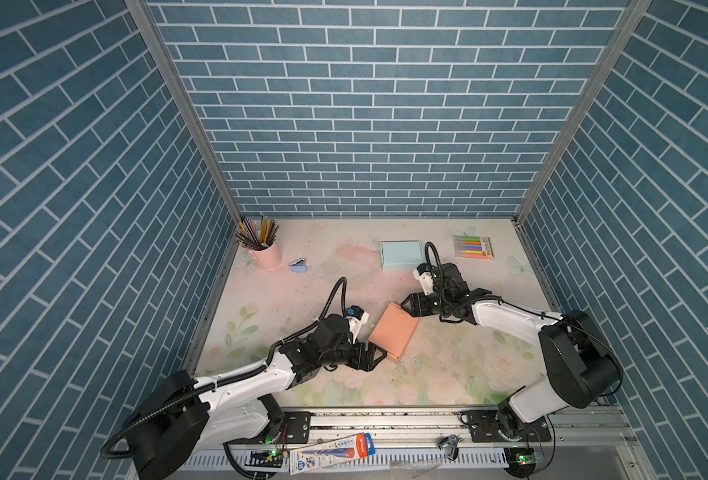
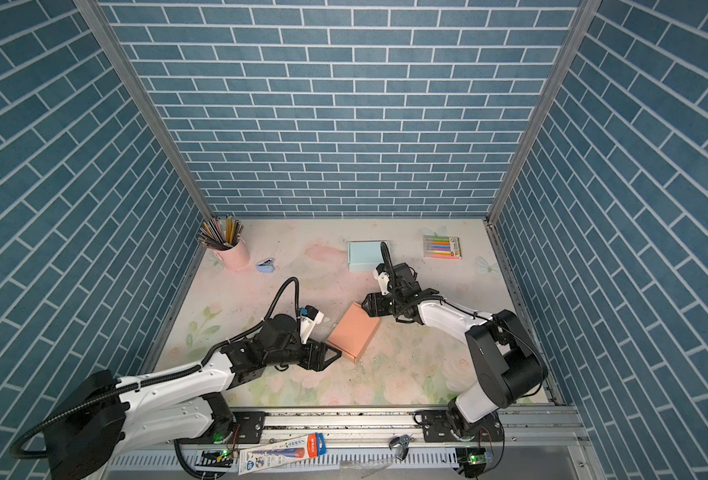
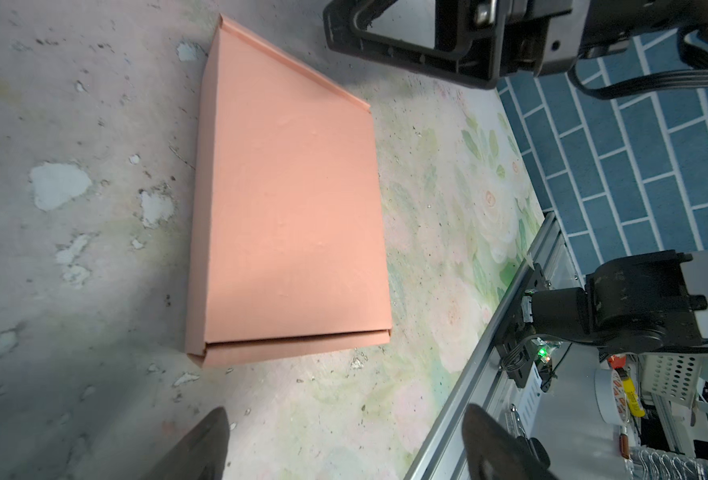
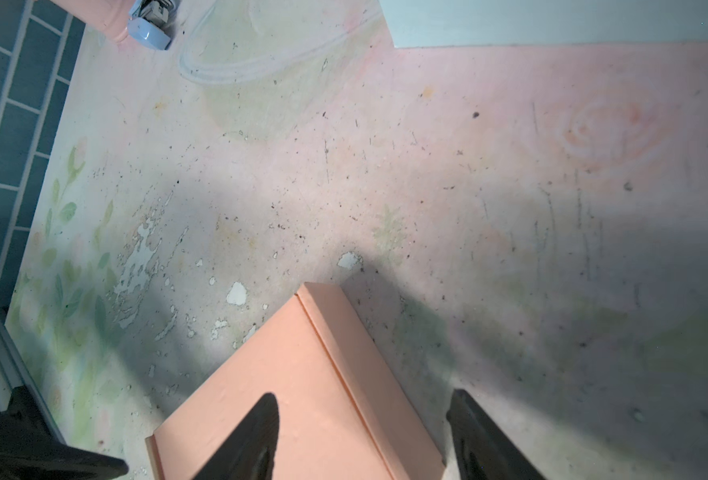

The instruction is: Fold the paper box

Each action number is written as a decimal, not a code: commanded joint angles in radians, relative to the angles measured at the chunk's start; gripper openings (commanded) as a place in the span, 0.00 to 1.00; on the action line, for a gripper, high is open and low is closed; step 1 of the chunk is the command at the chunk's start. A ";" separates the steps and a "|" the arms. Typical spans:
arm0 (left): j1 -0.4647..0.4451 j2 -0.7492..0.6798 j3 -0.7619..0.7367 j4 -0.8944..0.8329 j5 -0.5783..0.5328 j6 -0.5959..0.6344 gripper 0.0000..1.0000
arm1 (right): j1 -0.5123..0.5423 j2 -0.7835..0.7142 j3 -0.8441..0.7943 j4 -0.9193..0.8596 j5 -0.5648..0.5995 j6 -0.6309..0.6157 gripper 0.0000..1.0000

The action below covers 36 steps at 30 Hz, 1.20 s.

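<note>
Left wrist view: paper box (image 3: 289, 199) lies flat (folded shut) on table (image 3: 52, 124)

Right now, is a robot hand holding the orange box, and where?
Neither. The orange box lies flat on the table. The left gripper stands open beside it; the right gripper stands open over one end.

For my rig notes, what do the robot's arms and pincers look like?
The left arm and right arm have white shell links joined by bulky black joints. A black ribbed cable hose arches over each wrist. The left pincer and right pincer are black with triangular open-frame fingers.
</note>
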 commanded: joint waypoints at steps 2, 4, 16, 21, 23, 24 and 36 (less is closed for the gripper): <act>-0.047 0.074 -0.005 0.110 -0.018 -0.053 0.88 | -0.003 0.030 -0.001 0.057 -0.086 -0.010 0.66; -0.059 0.108 0.006 0.133 -0.023 -0.055 0.88 | -0.002 0.042 -0.011 0.074 -0.103 -0.002 0.66; -0.057 0.220 0.051 0.195 -0.021 -0.042 0.88 | -0.001 0.045 -0.042 0.079 -0.114 -0.005 0.58; -0.033 0.240 0.068 0.193 -0.007 -0.024 0.88 | -0.001 0.031 -0.052 0.070 -0.108 -0.007 0.55; -0.019 0.245 0.072 0.193 0.002 -0.016 0.88 | -0.001 0.026 -0.056 0.068 -0.109 -0.007 0.54; -0.013 0.246 0.073 0.192 0.005 -0.013 0.88 | -0.001 0.024 -0.057 0.066 -0.108 -0.006 0.54; 0.046 0.296 0.174 0.144 0.039 0.065 0.88 | -0.001 -0.124 -0.174 0.069 -0.082 0.044 0.53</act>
